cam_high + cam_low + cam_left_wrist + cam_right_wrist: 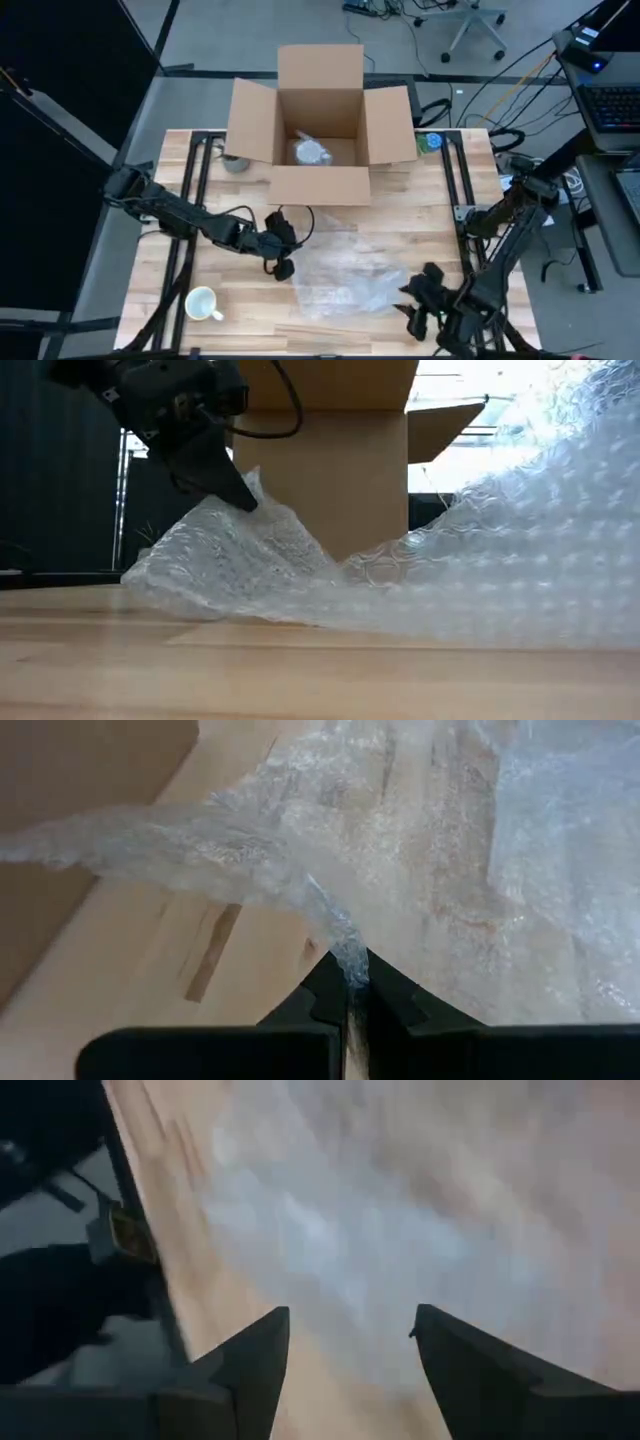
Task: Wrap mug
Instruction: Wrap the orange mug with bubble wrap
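My left fingers [349,988] pinch the left edge of the bubble wrap [345,270] at mid-desk, my right fingers [350,1330] hover spread wide at its near-right edge, and the mug [203,304] stands unwrapped at near left.

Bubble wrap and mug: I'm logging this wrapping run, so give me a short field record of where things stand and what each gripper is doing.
bubble wrap: spread on the table's middle, left edge lifted
left gripper: shut on the bubble wrap's edge, holding it off the wood
right gripper: open, over the wrap's right side, holding nothing
mug: white, on the table at the front left, apart from the wrap, not yet wrapped
cardboard box: open at the table's back, a wrapped item inside
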Robot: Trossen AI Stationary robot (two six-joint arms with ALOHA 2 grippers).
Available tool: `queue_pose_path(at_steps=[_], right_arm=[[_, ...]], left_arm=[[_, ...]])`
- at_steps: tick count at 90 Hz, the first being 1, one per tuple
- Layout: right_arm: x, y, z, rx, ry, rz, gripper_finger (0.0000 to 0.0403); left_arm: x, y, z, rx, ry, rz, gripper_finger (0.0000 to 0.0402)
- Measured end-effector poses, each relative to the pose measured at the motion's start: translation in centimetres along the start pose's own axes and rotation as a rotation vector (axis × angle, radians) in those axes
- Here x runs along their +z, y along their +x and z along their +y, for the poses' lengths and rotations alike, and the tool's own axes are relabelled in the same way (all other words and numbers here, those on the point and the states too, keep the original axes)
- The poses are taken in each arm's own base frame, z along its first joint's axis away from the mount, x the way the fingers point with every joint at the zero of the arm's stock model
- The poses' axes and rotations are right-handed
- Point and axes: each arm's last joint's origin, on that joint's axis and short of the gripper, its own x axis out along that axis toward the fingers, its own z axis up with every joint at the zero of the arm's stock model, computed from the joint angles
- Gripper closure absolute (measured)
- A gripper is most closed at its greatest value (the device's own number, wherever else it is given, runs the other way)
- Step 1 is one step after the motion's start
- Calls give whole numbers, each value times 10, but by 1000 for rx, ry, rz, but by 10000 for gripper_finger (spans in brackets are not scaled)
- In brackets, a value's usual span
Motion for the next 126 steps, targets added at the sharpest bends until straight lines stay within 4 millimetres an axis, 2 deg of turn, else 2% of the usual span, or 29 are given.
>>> queue_pose_path(at_steps=[17,25,52,77,89,104,115,126], right_arm=[[25,8,21,155,-199,-167,216],[32,12,27,177,-311,-223,226],[13,47,31,141,-461,-105,254],[11,47,25,122,-581,-42,261],[9,54,16,33,-639,-3,262],[17,61,10,-74,-631,-72,265],[22,64,7,-81,-604,-58,299],[21,64,1,-119,-582,-28,368]], left_arm=[[0,0,0,-13,18,5,401],[0,0,0,-14,18,6,401],[0,0,-2,-54,24,16,401],[0,0,-2,-76,49,27,401],[0,0,-2,-76,50,27,402],[0,0,-3,-77,51,26,402],[0,0,-3,-77,51,26,402],[0,0,-3,-77,51,26,402]])
